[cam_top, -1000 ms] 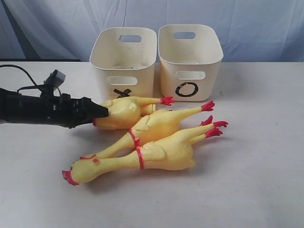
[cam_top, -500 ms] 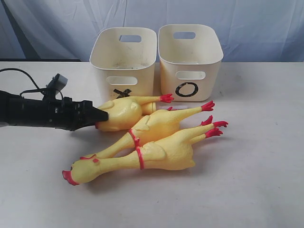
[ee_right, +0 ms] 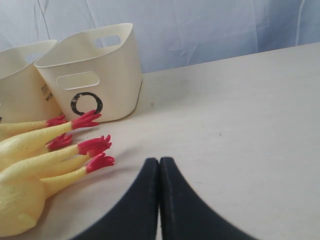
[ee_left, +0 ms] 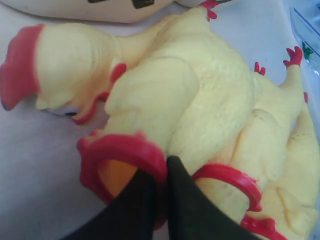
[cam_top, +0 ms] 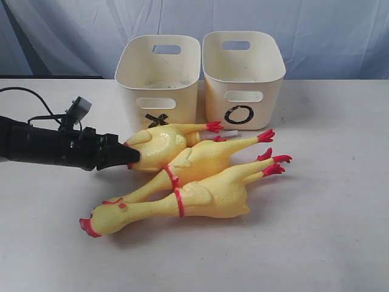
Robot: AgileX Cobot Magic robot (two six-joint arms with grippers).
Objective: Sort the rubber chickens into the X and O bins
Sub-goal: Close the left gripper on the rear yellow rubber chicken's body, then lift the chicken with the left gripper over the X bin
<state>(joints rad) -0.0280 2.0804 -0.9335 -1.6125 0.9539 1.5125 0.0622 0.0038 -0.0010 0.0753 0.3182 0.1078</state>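
My left gripper is shut on the red neck rim of the headless chicken body, one finger inside the opening and one outside. The loose head-and-neck piece lies right beside that body, on the side toward the bins. Two whole chickens lie in front, feet pointing right. The X bin and the O bin stand behind them. My right gripper is shut on nothing, well above bare table beside the red feet; the exterior view does not show it.
A black cable trails behind the left arm. A blue cloth backdrop hangs behind the table. A small white item peeks out in front of the O bin.
My left gripper has pushed rightward with the headless body, which has shifted right. The two whole chickens and bins have not moved.
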